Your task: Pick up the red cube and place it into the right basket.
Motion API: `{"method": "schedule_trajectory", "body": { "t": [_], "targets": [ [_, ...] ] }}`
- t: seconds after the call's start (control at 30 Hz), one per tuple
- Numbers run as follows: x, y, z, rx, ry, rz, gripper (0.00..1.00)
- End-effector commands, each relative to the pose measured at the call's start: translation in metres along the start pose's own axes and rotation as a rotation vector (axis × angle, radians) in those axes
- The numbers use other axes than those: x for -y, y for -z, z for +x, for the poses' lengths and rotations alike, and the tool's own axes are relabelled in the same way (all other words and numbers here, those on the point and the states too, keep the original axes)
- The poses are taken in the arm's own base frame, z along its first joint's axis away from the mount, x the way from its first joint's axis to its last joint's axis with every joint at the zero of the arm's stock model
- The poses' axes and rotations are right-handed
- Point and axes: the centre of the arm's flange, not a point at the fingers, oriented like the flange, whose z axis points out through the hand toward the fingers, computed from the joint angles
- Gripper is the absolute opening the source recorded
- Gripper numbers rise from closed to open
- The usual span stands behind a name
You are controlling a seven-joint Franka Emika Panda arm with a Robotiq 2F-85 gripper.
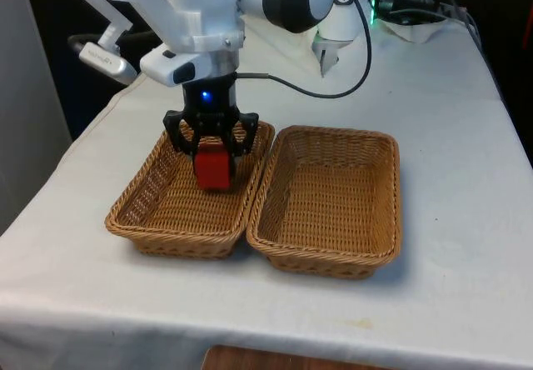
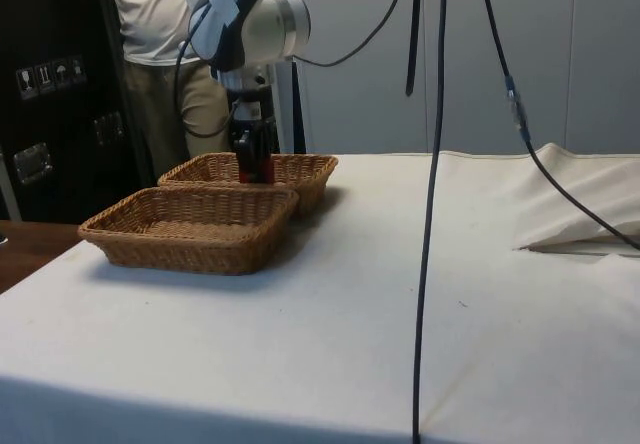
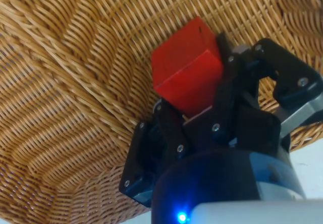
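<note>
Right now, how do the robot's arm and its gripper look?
The arm is white with rounded, glossy shells and a black joint. A thin black cable loops beside it. The gripper is black, with two angular fingers fastened by small round screws.

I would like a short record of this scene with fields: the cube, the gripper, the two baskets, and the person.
cube: red cube, held between the fingers, over the inside of the left-hand basket
gripper: gripper, shut on the red cube
left-hand basket: wicker basket on the front view's left, nothing resting on its floor
right-hand basket: wicker basket on the front view's right, empty, beside the other
person: person standing behind the table in the side view
</note>
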Motion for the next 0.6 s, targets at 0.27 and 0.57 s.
{"method": "schedule_trajectory", "body": {
  "t": [0.27, 0.57],
  "targets": [
    [0.0007, -0.0003, 0.0007, 0.004, 0.000, 0.002, 0.51],
    [0.0007, -0.0009, 0.0005, 0.005, 0.000, 0.002, 1.00]
  ]
}}
